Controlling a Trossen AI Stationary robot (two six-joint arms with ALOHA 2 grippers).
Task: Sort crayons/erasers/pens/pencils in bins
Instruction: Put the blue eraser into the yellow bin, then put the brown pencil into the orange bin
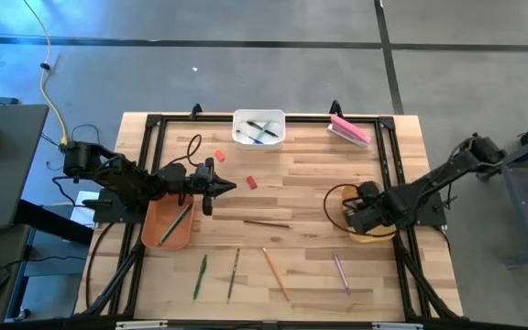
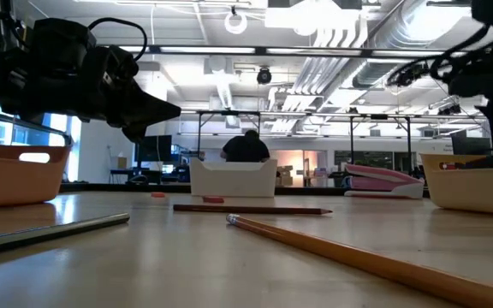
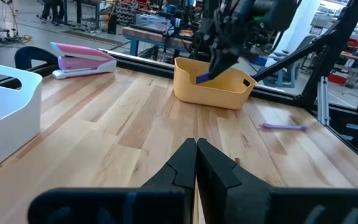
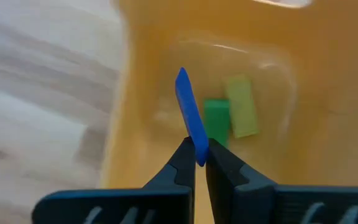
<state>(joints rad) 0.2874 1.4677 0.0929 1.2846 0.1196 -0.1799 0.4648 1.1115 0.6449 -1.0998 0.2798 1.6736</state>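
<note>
My right gripper [image 1: 359,214] hangs over the mustard yellow bin [image 1: 371,235] at the table's right, shut on a short flat blue piece [image 4: 189,112]. Two green pieces [image 4: 230,115] lie on that bin's floor. My left gripper [image 1: 220,187] is shut and empty, held level above the table beside the orange-brown bin [image 1: 166,225], which holds a long stick. The white bin [image 1: 259,126] at the far edge holds pens. Two red blocks [image 1: 252,182] lie left of centre. Several pencils [image 1: 275,272] lie flat toward the near edge. My right gripper pinches the blue piece by its lower end [image 4: 199,152] between its two fingertips. The fingers come steeply from above into the yellow bin's opening. The piece sticks out past the fingertips, lifted clear above the bin's floor and the green pieces.
A large pink stapler [image 1: 349,129] lies at the far right. A black frame [image 1: 388,156] borders the tabletop. A brown pencil [image 1: 266,223] lies mid-table, and a purple stick [image 3: 283,127] lies near the yellow bin. Open wood lies between the arms.
</note>
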